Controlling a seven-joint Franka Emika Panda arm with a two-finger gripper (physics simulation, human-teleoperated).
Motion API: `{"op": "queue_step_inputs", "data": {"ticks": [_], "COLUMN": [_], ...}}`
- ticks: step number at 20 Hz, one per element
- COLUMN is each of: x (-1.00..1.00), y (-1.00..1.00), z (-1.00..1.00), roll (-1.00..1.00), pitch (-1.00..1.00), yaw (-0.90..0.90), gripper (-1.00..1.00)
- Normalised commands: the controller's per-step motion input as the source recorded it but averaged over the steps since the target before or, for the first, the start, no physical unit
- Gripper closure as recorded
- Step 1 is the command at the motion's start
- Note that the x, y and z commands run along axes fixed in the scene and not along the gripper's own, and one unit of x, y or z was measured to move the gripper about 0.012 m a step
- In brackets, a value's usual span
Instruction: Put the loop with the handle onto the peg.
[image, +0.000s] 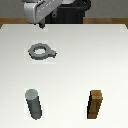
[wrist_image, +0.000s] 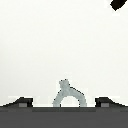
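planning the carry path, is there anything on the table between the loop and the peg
No. In the exterior view the stretch of white table between the loop and the peg is bare; the wooden block stands off toward that view's right.

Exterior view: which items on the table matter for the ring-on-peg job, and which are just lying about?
For the job:
- loop with the handle, flat on the table
- peg, upright, apart from the loop
- tool, above the loop's far side

Lying about:
- brown wooden block, upright toward the exterior view's right

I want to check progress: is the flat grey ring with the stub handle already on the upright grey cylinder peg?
No, the flat grey ring lies on the white table, apart from the upright grey peg.
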Motion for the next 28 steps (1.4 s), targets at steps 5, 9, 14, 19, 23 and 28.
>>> {"op": "queue_step_inputs", "data": {"ticks": [5,9,14,19,23,28], "x": [0.0,0.0,0.0,0.0,0.0,0.0], "y": [0.0,0.0,0.0,0.0,0.0,0.0], "z": [-0.2,-0.75,-1.0,-0.4,-0.5,-0.2], "roll": [0.0,0.0,0.0,0.0,0.0,0.0], "pitch": [0.0,0.0,0.0,0.0,0.0,0.0], "yaw": [0.15,0.0,0.0,0.0,0.0,0.0], "gripper": [-1.0,-1.0,-1.0,-1.0,-1.0,-1.0]}}
